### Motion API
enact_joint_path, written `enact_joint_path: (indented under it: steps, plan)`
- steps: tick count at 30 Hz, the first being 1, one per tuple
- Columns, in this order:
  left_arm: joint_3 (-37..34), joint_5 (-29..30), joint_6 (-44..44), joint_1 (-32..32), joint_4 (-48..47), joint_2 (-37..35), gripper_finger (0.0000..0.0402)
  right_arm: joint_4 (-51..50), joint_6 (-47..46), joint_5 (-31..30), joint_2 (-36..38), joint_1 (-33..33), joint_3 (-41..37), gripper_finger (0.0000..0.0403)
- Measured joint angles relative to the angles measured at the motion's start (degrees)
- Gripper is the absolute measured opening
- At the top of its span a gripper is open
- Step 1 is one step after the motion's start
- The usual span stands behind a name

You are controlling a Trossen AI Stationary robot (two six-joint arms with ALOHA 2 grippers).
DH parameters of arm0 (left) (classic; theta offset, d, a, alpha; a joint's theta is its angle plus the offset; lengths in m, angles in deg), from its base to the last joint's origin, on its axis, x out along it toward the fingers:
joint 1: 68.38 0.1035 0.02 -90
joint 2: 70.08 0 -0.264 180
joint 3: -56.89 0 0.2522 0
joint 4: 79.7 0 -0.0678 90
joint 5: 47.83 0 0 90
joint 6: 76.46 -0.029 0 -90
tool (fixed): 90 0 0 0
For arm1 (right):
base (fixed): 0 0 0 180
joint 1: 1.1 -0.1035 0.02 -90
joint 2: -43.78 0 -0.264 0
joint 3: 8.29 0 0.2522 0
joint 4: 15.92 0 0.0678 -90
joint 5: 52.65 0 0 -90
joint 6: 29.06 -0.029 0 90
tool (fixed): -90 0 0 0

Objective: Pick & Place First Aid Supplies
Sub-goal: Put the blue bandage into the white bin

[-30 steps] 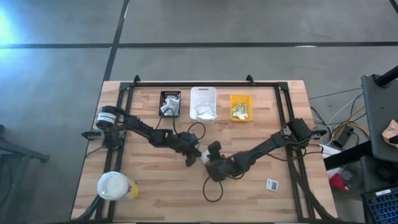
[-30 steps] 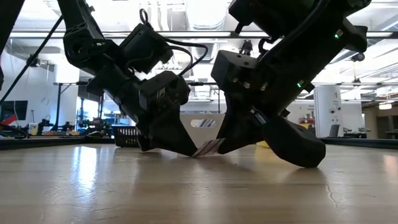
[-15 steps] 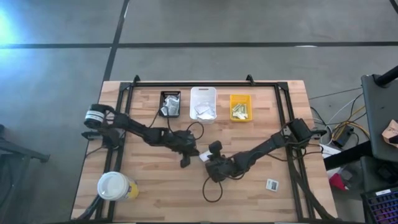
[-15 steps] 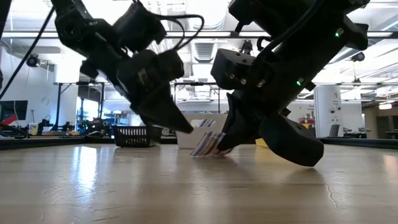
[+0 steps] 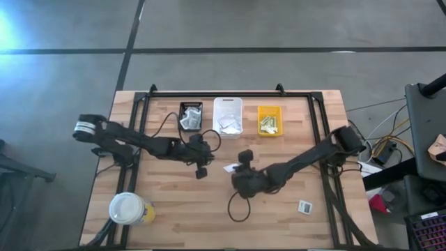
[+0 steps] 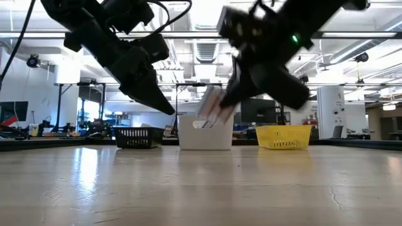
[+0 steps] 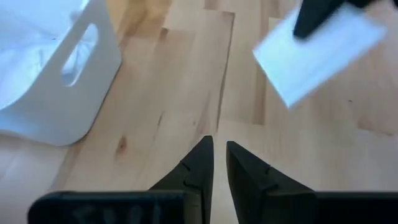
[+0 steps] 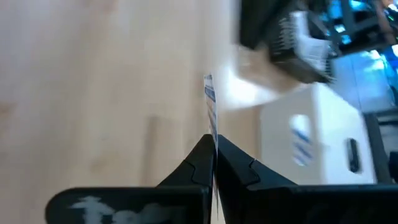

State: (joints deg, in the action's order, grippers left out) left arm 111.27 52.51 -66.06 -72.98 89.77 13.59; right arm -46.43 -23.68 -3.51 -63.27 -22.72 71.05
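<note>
At the middle of the bench [image 5: 174, 216], our right pincer [image 5: 233, 168] is pinched fully together on a blue-striped packet [image 8: 209, 106], which stands edge-on between its fingertips and hangs clear of the wood. Just to its left, our left pincer [image 5: 201, 172] hovers above the boards with its fingers nearly together; we see nothing between them.

Beyond the two pincers, at the far edge, stand three bins in a row: a black bin [image 5: 190, 116] on the left, a white bin [image 5: 228, 116] in the middle and a yellow bin [image 5: 270, 120] on the right. Each already has packets in it, so we judge that most of the sorting is done.

Still to do, as we read it, is dropping the held packet into its bin, probably the white one. One more packet, a white square with dark print [image 5: 304, 206], lies alone near the right front corner, well apart from both arms. A large lidded cup [image 5: 126, 208] sits at the near left corner.
</note>
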Motion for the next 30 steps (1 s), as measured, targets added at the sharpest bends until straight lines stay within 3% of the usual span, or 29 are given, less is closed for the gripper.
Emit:
enact_joint_path:
  steps: [14,23,30]
  plan:
    - [-1.6,0.3,1.3,-0.1,0.1,-0.6,0.0053,-1.0,-6.9,-0.5,9.9,12.3,0.1,0.0008]
    - [-1.6,0.3,1.3,-0.1,1.2,-0.6,0.0053,1.8,-12.8,6.2,8.8,23.0,0.0,0.0008]
    - [-1.6,0.1,1.7,-0.1,1.3,-0.6,0.0053,8.7,-12.5,9.9,5.8,27.2,0.0,0.0008]
